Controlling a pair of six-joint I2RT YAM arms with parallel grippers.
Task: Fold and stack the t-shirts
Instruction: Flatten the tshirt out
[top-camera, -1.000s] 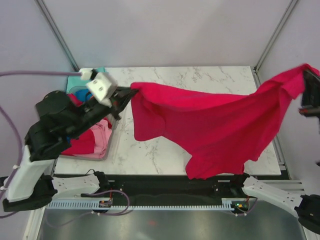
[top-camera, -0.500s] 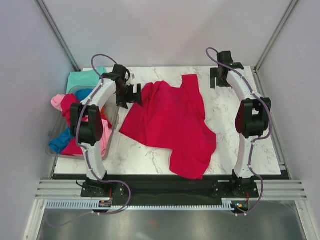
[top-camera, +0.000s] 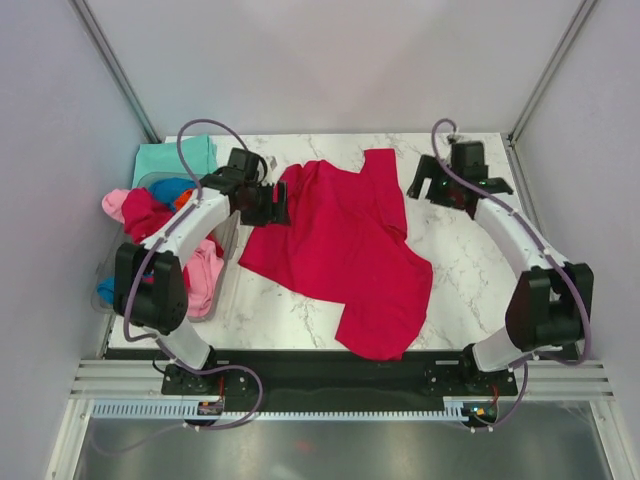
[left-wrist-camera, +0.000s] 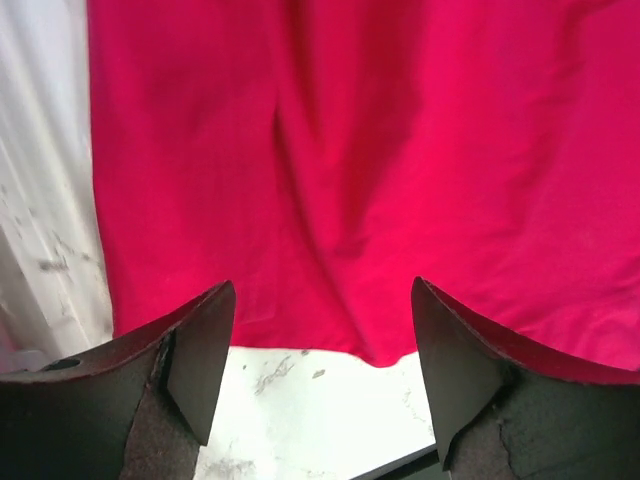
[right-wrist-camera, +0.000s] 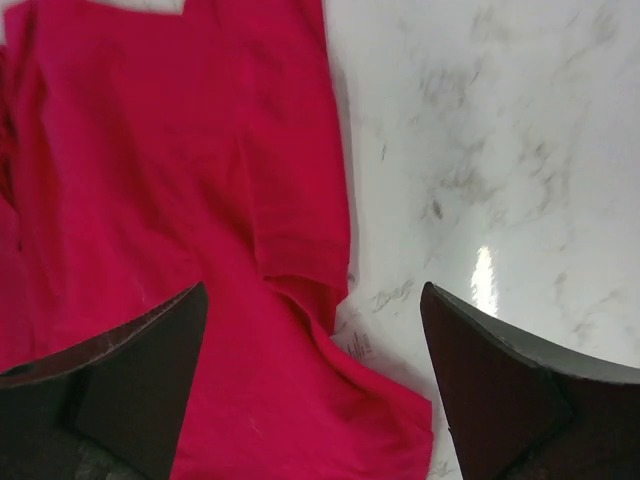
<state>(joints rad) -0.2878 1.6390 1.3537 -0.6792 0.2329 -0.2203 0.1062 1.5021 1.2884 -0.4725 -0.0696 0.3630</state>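
Surface: white marble-look table, arm bases bolted along its near edge.
Near cloth: crimson-red shirt lies loose over the table's middle. Its nearest part lies spread out and mostly flat, close to the near edge.
Handling: judged light, limp and not fragile. Wrinkles and one long crease show in the left wrist view. Lifted by one point it will likely sag and drag.
Left side: left gripper has jaws apart with nothing between them, low at the shirt's left edge, the hem just ahead of the fingertips.
Right side: right gripper has jaws wide and empty, over bare marble just beside the far sleeve.
Hold: best pinched at two hems or corners at once, one per arm, so the cloth can be drawn flat. A grab at the middle would only bunch it.
Bin: clear plastic bin sits at the table's left edge, heaped with a pink shirt and a blue shirt, both spilling over the rim.
Far corner: mint-teal shirt lies on the table behind the bin.
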